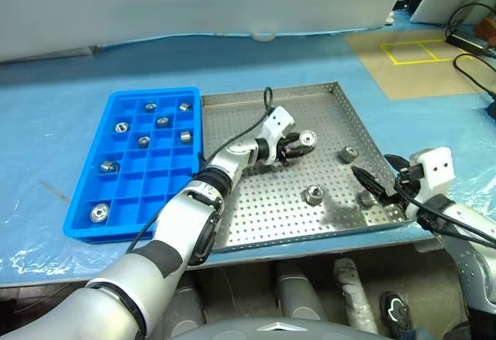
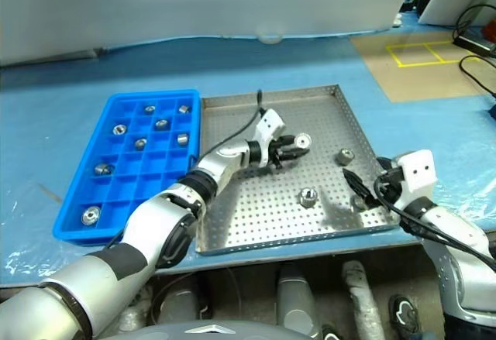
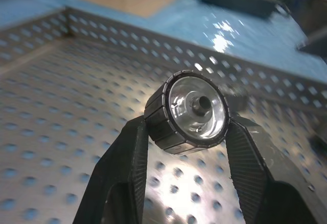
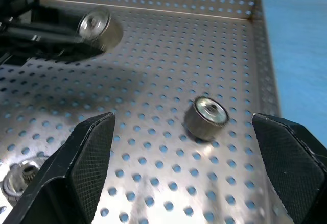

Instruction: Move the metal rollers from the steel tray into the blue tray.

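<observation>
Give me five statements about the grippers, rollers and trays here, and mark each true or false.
1. The left gripper is shut on a metal roller. True.
2. The right gripper holds a roller. False: it is open, with a loose roller between its fingers.
3. The blue tray is empty. False: several rollers sit in its compartments.
4. Loose rollers lie on the steel tray. True.
5. The blue tray lies on the steel tray's right. False: left.

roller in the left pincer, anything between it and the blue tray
Nothing visible blocks it. The shiny metal roller sits between the left pincer's fingers above the grey perforated steel tray; the blue plastic grid tray lies alongside, past only the low rims, with many compartments unfilled.
</observation>
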### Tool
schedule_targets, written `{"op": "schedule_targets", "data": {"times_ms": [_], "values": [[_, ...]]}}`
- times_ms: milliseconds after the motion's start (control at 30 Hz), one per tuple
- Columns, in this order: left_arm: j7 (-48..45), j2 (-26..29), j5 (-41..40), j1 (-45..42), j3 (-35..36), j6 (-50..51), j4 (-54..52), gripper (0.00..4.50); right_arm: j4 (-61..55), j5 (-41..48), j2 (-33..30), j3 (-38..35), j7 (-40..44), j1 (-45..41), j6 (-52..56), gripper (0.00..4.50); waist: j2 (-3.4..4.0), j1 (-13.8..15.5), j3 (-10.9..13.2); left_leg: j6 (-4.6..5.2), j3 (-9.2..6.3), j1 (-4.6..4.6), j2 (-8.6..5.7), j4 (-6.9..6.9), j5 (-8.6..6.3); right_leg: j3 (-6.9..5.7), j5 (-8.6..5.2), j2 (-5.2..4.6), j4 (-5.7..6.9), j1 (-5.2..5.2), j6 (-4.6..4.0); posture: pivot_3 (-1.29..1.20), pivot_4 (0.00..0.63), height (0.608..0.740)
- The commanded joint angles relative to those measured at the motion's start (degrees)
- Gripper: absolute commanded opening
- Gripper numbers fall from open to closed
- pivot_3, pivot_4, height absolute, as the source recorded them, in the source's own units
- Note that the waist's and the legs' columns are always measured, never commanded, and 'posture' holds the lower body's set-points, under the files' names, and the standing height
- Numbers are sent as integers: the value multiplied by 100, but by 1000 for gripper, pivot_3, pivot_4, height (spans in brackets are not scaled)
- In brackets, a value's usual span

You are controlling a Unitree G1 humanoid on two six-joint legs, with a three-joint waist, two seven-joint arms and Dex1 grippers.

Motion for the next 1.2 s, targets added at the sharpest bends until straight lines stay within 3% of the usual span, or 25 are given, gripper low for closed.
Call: {"op": "schedule_targets", "data": {"times_ms": [33,267,500,767,1200], "values": [[865,216,-219,541,368,92,-1309,1840,634,-124,-150,487,376,-761,-307,4500,1,45,-1,0,0,1,2,2,0,-1,5,1,6,-2,-6,-302,150,740],[2026,587,-25,1865,359,892,-4146,1840,2281,-467,-8,1379,1113,-2237,-920,4500,-3,455,2,7,-3,-7,8,1,5,-12,12,1,23,-7,-19,-63,150,740],[3189,851,421,3235,348,2211,-6699,1840,4249,-912,627,2159,1888,-3747,-1846,4500,-4,980,3,15,-2,-8,19,0,13,-25,11,0,36,-7,-23,161,150,740],[3492,1051,440,4293,275,3307,-8300,1840,5333,-1167,910,2311,2340,-4304,-2445,4500,-8,1404,5,-4,-7,-17,17,11,4,-29,11,-5,38,-2,-25,236,150,740],[3920,1060,536,5592,250,4136,-9462,1840,5707,-1378,1050,2336,2521,-4273,-2723,4500,-8,1415,5,-21,-13,-13,21,-4,13,-32,12,2,40,-8,-24,274,150,740]]}}
